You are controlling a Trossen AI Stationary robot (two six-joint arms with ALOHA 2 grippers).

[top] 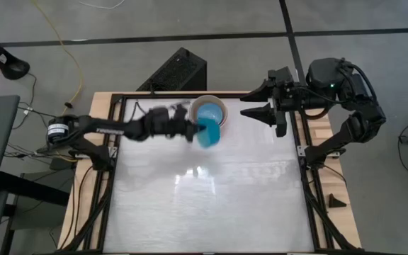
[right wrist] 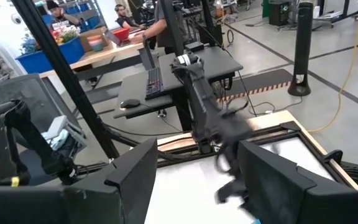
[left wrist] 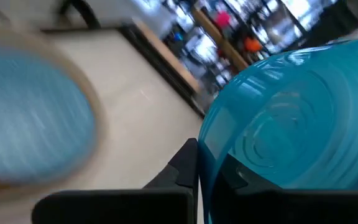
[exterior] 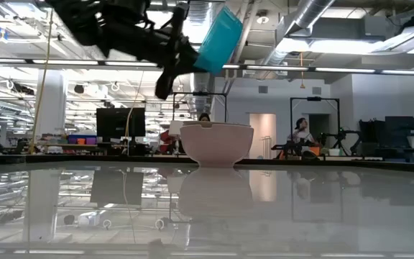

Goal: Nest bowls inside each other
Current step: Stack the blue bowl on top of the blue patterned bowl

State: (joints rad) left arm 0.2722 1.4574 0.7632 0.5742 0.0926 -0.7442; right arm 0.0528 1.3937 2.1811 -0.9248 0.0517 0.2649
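Observation:
A pale pink-white bowl (top: 222,106) stands on its base at the table's far middle, with a light blue bowl (top: 208,112) nested inside it; the low view shows only the pale outer bowl (exterior: 216,144). My left gripper (top: 198,132) is shut on a turquoise bowl (top: 211,134), held up just on the near side of that stack and high above the table in the low view (exterior: 218,36). My right gripper (top: 246,104) hovers open to the right of the stack, with nothing between its fingers (right wrist: 194,180). My left gripper holds the turquoise bowl by its rim (left wrist: 205,155), one finger outside the wall (left wrist: 184,167) and the other inside it. The fingers come roughly level from the table's left. The bowl is lifted clear and tipped onto its side, its opening facing the gripper.
A black frame (top: 304,152) runs around the white tabletop. A black box (top: 176,71) stands on the floor past the far edge. The near half of the table (top: 211,205) is bare.

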